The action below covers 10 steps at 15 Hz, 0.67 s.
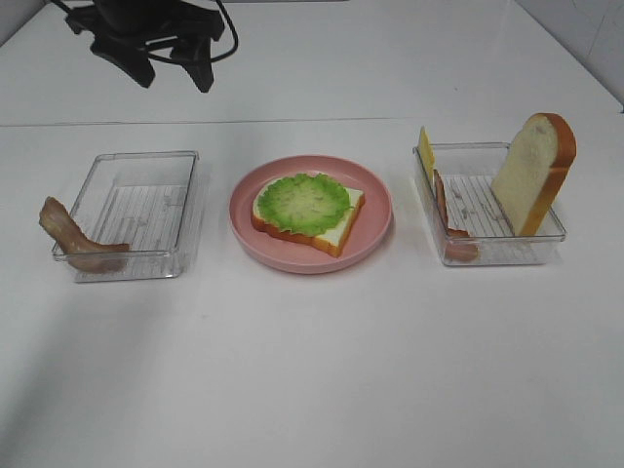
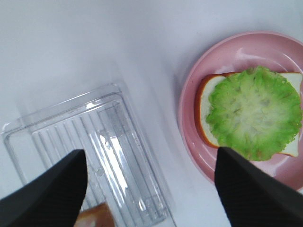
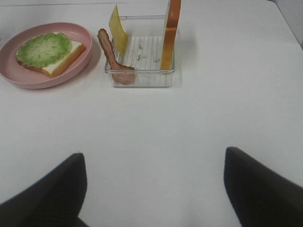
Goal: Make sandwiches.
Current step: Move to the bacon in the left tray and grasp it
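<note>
Nearest, only the right wrist view shows the right claw point(image 3: 154, 156). Its dark fingers stand wide apart over bare tabletop point(image 3: 151, 118), with nothing between them.

The left wrist view shows the left claw point(image 2: 151, 158), also spread and empty. It hangs above the gap between the left tray point(image 2: 52, 135) and the pink plate point(image 2: 189, 118).

The high view shows only the left pair of fingertips, but it gives the whole row across the tabletop. At the left tray's near outer corner, the left bacon strip point(image 1: 73, 239) is draped over the rim.

The sandwich so far lies on the plate in the middle, between the trays. It is one lower bread slice point(image 1: 336, 237) with the lettuce leaf point(image 1: 302, 203) flat on top, covering most of it.

In the right tray point(image 1: 487, 255) the upright bread slice point(image 1: 531, 175) stands on edge, leaning at the side away from the plate. The right bacon strip point(image 1: 448, 219) leans along the plate-side wall. The cheese slice point(image 1: 426, 154) stands up at the far corner, though I cannot tell whether it is inside or outside the wall.

Farthest, the dark left claw point(image 1: 156, 39) with cables hangs over the tabletop's back left.
</note>
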Tool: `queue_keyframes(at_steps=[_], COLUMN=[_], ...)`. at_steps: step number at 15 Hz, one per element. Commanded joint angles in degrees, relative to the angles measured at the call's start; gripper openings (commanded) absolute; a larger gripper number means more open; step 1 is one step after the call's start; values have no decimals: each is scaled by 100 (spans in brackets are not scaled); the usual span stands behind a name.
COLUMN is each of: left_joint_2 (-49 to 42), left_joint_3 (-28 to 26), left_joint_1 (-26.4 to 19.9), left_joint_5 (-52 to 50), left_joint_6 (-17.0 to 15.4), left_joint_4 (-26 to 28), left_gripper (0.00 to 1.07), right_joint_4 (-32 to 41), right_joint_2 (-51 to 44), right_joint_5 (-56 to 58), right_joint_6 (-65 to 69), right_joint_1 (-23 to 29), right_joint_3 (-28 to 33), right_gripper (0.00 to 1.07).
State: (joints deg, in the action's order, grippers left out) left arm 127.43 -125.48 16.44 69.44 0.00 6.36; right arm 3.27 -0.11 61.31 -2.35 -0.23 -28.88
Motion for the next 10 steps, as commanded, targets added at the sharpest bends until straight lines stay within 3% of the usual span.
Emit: queue_keyframes(at_steps=[1,4,10], left_joint_2=[-665,-1226,-1919], left_joint_3=[619,1387,2882], left_joint_1=[-6,-34,-877], left_joint_5=[435,435,424], left_joint_6=[-74,-138,-390], left_joint_4=[-321,-842,-791], left_gripper=[71,71,71], right_joint_4=[-17,-17,-17], right_joint_2=[-80,-80,-80], right_joint_5=[-57,-57,-57], right_joint_6=[6,6,6], right_joint_1=[-29,-29,-29], right_joint_3=[17,17,17], right_gripper=[77,77,77])
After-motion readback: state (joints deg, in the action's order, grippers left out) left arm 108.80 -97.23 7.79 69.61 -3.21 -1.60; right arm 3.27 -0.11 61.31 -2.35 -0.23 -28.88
